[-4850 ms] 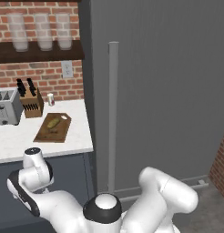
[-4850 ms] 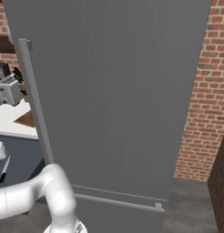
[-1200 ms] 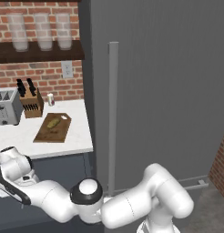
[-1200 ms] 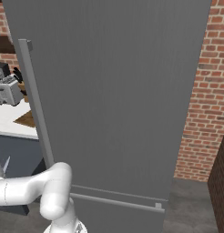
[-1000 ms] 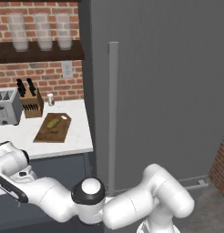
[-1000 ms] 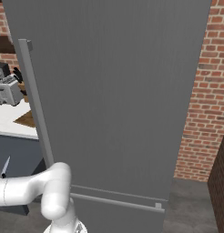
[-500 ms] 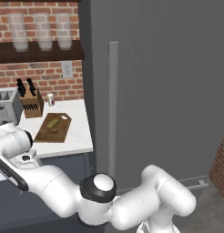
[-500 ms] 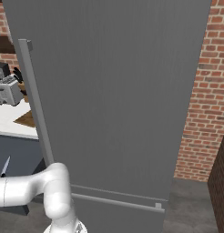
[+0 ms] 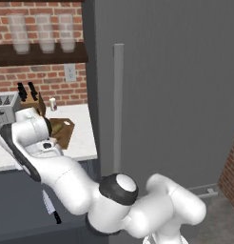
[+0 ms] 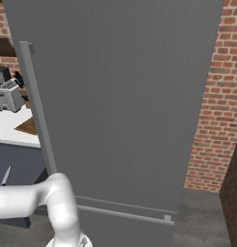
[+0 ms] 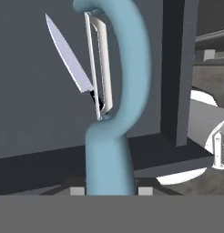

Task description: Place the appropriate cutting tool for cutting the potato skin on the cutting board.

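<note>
You've got the peeler (image 11: 114, 113) clamped in the tool, so next carry it up onto the cutting board (image 9: 64, 134)

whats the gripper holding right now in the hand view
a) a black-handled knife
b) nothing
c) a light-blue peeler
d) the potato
c: in the hand view the light-blue peeler rises straight out of the gripper, its handle pinched at the bottom and its looped head and blade at the top, while the knife lies behind it, not held.
</note>
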{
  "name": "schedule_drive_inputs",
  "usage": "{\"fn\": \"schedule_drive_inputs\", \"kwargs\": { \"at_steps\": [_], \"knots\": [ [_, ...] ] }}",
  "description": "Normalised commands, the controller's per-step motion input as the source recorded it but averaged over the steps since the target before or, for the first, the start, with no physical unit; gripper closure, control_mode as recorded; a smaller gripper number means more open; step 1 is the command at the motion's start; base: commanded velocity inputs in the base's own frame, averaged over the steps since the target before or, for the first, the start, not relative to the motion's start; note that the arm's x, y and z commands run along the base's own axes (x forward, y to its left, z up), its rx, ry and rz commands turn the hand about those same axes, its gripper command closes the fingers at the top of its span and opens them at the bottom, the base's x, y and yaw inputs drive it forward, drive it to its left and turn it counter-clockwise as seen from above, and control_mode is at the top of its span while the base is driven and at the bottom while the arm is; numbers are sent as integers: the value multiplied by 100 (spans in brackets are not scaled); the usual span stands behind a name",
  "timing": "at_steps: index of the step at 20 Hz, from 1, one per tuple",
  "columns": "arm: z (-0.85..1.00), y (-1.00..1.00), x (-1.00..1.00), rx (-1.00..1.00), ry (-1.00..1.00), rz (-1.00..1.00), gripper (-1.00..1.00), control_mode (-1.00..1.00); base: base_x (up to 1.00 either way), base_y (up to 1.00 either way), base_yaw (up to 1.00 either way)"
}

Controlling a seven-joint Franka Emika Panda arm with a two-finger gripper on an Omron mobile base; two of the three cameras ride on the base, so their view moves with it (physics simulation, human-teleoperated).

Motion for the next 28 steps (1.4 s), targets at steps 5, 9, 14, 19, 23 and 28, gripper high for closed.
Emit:
{"fn": "schedule_drive_inputs", "kwargs": {
  "at_steps": [5,9,14,19,23,28],
  "knots": [
    [17,-34,24,-6,-15,-1,100,-100,0,0,0],
    [2,1,22,-14,-23,-9,100,-100,0,0,0],
    [17,0,26,-8,-13,-13,100,-100,0,0,0],
    [25,-4,32,0,-7,-11,100,-100,0,0,0],
    [2,-11,17,0,-7,-7,100,-100,0,0,0],
    [0,0,22,0,-15,-6,100,-100,0,0,0]
  ]
}}
